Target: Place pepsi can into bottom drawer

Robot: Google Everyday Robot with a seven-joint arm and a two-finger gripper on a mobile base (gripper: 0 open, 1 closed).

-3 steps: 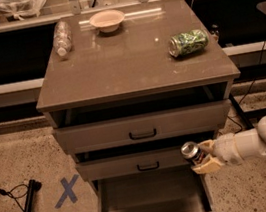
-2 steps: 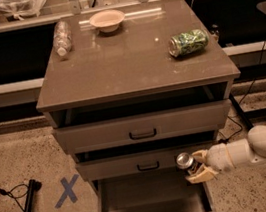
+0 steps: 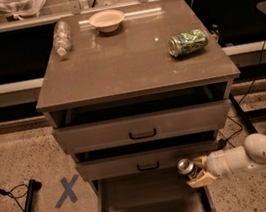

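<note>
No writing legible anywhere. pepsi can (image 3: 185,166): only silver top and dark side showing, logo not readable. Sits lower right of frame, over right side of open bottom drawer (image 3: 138,198), pinched between beige fingers of gripper (image 3: 195,172). Can's lower part hidden by fingers. Drawer front cut off at bottom edge. Green can (image 3: 188,42) on its side, upper right, pattern unreadable.

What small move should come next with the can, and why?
Probably ease the gripper left and down. It holds the pepsi can above the right edge of the open bottom drawer, and the can is not yet inside.
</note>
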